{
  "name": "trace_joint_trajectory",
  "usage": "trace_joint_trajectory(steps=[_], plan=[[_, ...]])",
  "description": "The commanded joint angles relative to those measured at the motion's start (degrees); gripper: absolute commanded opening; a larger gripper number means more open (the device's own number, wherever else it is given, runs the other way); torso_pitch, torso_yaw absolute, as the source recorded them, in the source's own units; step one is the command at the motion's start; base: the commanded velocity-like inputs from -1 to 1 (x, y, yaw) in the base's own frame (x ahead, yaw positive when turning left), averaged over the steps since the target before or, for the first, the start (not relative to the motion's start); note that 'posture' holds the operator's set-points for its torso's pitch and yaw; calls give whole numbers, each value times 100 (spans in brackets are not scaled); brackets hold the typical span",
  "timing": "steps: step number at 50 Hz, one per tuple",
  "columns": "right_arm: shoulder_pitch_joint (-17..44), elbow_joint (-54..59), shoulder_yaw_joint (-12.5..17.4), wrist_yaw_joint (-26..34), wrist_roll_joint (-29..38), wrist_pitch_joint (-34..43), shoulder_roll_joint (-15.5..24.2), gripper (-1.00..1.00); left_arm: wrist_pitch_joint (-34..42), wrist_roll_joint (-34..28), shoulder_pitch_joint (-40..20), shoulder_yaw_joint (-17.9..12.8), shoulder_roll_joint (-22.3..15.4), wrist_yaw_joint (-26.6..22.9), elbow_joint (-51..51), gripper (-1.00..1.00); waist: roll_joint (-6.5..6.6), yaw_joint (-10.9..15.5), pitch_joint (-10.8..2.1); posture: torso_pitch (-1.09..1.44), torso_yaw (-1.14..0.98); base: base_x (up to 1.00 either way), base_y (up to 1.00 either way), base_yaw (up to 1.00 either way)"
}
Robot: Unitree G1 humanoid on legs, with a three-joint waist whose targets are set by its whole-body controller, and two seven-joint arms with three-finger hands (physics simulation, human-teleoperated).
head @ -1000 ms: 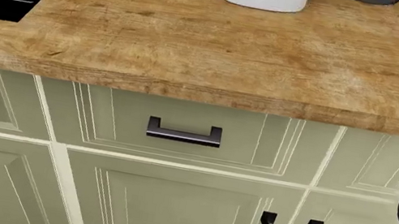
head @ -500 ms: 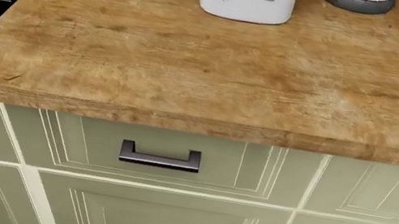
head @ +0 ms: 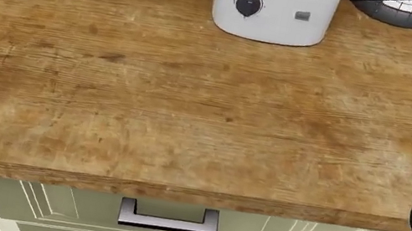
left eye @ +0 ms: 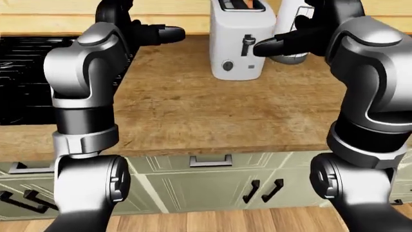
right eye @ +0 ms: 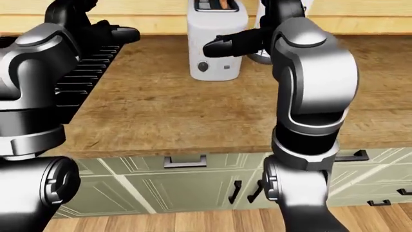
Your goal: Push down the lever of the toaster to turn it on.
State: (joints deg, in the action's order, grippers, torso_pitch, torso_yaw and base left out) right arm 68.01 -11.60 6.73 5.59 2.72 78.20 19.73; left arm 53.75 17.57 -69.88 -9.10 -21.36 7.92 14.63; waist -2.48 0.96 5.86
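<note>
Left-eye view: the white toaster stood on the wooden counter, at the top middle. Its black lever sat high in the slot, not yet pressed. My right hand pointed fingers at it, just beside the lever, gripping nothing I could see. My left hand hung apart near the stove; whether loose or clenched, I couldn't tell.

Head view: only the toaster's base and dial showed, at the top edge.

Right-eye view: much the same picture. I judged the lever stiff and spring-loaded and the toaster light, so a press straight down from on top.
</note>
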Motion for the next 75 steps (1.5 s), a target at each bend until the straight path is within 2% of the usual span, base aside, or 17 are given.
trace_joint_trajectory(steps=[1,5,6,7,8,10,12,16,24,40,50,54,60,66,71,75], plan=[[232,-188,8,-13,40,-260,30,100,-227,-22,-224,-118,-122,24,-304,100,-18,64,-257,0,0,0,0,0],[249,-169,4,-21,69,-318,15,100,-246,-22,-190,-123,-137,13,-318,100,15,32,-143,0,0,0,0,0],[254,-175,-4,-21,81,-318,19,100,-248,-16,-176,-133,-137,13,-325,100,90,2,-148,0,0,0,0,0],[268,-174,-28,-15,102,-324,37,100,-263,-17,-162,-135,-149,7,-327,100,229,-27,-198,0,0,0,0,0],[281,-176,-36,-8,116,-320,40,100,-255,-12,-157,-143,-148,17,-343,100,423,-52,-284,0,0,0,0,0],[327,-184,-75,21,157,-303,59,100,-248,2,-153,-151,-150,27,-361,100,309,-69,-274,0,0,0,0,0],[381,-195,-79,38,191,-272,49,100,-195,25,-178,-158,-157,50,-400,100,261,-52,-367,0,0,0,0,0],[383,-176,-78,80,240,-306,42,100,-199,43,-186,-165,-167,75,-413,100,196,-49,-397,0,0,0,0,0],[425,-159,-77,153,329,-288,40,100,-258,101,-185,-143,-173,102,-374,100,210,-59,-436,0,0,0,0,0],[551,-74,-80,244,407,-301,18,100,-234,160,-330,-163,-197,145,-301,100,240,-88,-390,0,0,0,0,0],[371,1,-41,251,339,-561,-127,100,-305,178,-338,-148,-177,153,-226,100,256,-113,-395,-1,0,0,0,0],[327,146,-40,225,312,-730,-158,100,-325,173,-313,-122,-182,124,-256,100,265,-125,-486,-5,0,0,0,0],[232,420,-52,137,262,-1045,-244,100,-354,167,-248,-132,-150,118,-279,100,264,-123,-531,-5,0,0,0,0],[221,621,-35,55,209,-1204,-280,100,-367,170,-244,-124,-161,90,-278,100,265,-117,-696,-10,0,0,0,0],[213,719,-3,9,153,-1310,-279,100,-416,156,-250,-118,-120,91,-240,100,252,-100,-762,-11,0,0,0,0],[108,760,12,-67,73,-1460,-320,100,-351,173,-303,-106,-122,87,-285,100,243,-88,-875,-15,0,0,0,0]])
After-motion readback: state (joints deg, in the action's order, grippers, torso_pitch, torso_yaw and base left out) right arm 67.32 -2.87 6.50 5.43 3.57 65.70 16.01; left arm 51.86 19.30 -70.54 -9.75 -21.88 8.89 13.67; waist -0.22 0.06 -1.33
